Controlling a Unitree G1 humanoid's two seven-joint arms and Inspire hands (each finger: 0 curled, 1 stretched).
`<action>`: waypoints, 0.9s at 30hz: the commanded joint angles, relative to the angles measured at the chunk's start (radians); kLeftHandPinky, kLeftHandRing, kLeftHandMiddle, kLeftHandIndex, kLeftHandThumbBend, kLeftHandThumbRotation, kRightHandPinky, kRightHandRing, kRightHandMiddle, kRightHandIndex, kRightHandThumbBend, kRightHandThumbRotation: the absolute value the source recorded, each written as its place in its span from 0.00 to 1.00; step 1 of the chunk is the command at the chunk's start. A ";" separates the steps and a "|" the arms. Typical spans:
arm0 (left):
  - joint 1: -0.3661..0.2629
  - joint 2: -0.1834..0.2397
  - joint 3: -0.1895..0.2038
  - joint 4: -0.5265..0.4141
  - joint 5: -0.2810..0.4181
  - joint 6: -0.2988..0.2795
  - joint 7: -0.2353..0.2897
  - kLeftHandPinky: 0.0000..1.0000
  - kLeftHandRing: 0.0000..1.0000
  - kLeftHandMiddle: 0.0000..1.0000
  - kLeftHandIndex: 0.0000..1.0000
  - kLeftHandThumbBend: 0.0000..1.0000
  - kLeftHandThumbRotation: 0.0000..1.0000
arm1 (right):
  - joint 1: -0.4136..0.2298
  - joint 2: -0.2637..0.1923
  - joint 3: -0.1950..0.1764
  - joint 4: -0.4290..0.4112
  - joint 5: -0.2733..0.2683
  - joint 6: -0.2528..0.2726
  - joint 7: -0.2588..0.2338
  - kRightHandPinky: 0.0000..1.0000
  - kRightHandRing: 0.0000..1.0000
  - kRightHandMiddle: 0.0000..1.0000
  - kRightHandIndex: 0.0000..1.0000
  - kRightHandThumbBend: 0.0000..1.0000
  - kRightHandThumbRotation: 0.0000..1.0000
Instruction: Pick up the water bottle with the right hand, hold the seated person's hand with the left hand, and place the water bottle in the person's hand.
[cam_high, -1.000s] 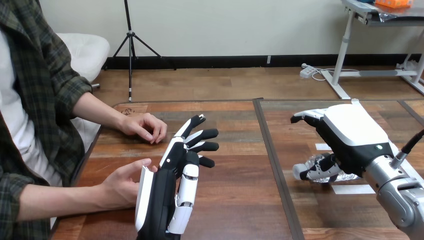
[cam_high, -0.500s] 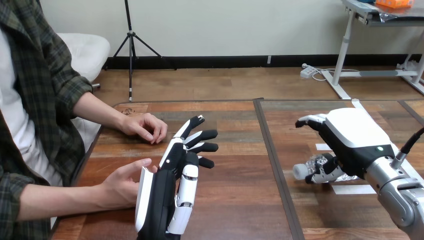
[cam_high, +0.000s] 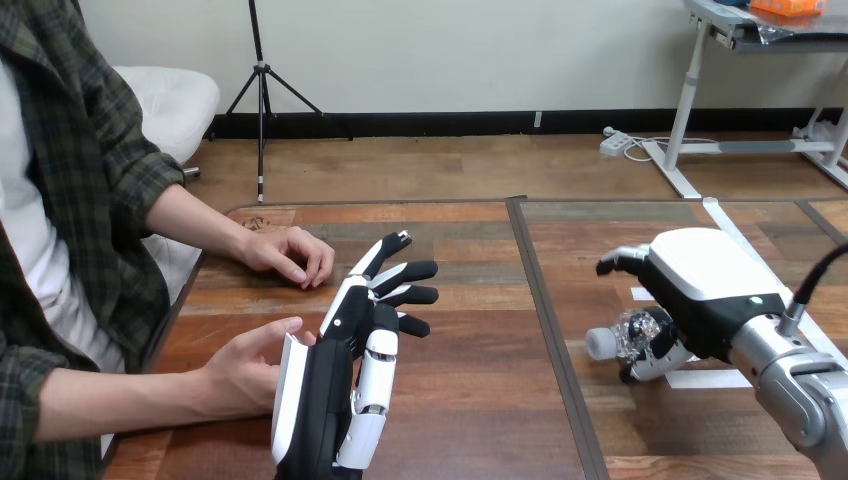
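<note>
Ideally the right hand (cam_high: 700, 285), at the right of the frame, should seat the clear, crinkled plastic water bottle (cam_high: 632, 333) deep against its palm before lifting (thin plastic like this will probably buckle under a hard squeeze). The bottle lies on its side on the brown wooden table (cam_high: 470, 400), white cap pointing toward frame centre. The thumb is curled round its near side and the fingers arch over the far side. At lower left, the left hand (cam_high: 340, 380) stands edge-up with fingers straight and spread. It is just beside the person's hand (cam_high: 240, 370) and does not clasp it.
</note>
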 joint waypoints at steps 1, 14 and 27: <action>-0.044 -0.016 -0.004 -0.003 0.003 -0.019 0.002 0.55 0.69 0.76 0.86 0.11 1.00 | -0.114 -0.033 0.011 0.006 -0.009 0.008 0.022 0.81 0.82 0.82 0.78 0.88 0.00; -0.041 -0.016 -0.007 -0.003 -0.007 -0.018 -0.003 0.55 0.69 0.76 0.86 0.09 1.00 | -0.169 -0.043 0.051 0.059 -0.045 0.040 0.099 0.82 0.83 0.82 0.77 0.86 0.00; -0.042 -0.014 -0.006 -0.004 -0.011 -0.021 -0.004 0.55 0.68 0.75 0.86 0.09 1.00 | -0.234 -0.056 0.100 0.155 -0.092 0.039 0.109 0.85 0.84 0.82 0.77 0.83 0.00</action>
